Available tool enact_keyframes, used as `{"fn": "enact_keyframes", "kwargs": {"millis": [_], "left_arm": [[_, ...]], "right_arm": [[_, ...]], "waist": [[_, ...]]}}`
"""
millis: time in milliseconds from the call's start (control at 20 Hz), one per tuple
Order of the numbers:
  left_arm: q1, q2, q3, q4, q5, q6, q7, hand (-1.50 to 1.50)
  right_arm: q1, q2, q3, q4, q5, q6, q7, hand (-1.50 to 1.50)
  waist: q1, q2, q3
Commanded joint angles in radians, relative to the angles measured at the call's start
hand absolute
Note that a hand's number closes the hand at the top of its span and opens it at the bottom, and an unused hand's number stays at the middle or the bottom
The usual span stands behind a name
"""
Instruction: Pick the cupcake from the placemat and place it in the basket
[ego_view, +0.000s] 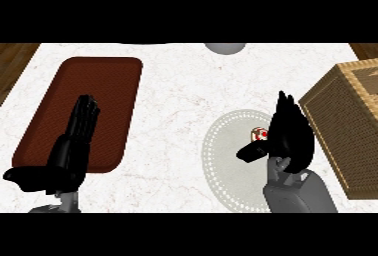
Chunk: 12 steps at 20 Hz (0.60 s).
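Right hand (289, 134) sits low over the white placemat (225, 165), fingers straight and released, thumb reaching toward the cupcake (259, 133). Cupcake is on the placemat's far side, just beside my palm, not grasped yet. To do this well I'd curl fingers around it before lifting toward the basket (347, 120), right of the placemat. Left hand (70, 145) rests open over the brown mat (111, 85).
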<state>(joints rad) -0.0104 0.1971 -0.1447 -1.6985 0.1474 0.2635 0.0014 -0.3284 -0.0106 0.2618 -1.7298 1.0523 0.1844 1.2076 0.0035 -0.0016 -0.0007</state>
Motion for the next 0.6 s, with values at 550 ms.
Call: {"fn": "enact_keyframes", "kwargs": {"millis": [550], "left_arm": [[0.014,-0.013,0.004,0.007,-0.013,-0.035,-0.004,0.00]], "right_arm": [[0.030,0.010,0.055,0.119,0.036,-0.091,0.193,-1.50]], "waist": [[0.004,0.001,0.000]]}}
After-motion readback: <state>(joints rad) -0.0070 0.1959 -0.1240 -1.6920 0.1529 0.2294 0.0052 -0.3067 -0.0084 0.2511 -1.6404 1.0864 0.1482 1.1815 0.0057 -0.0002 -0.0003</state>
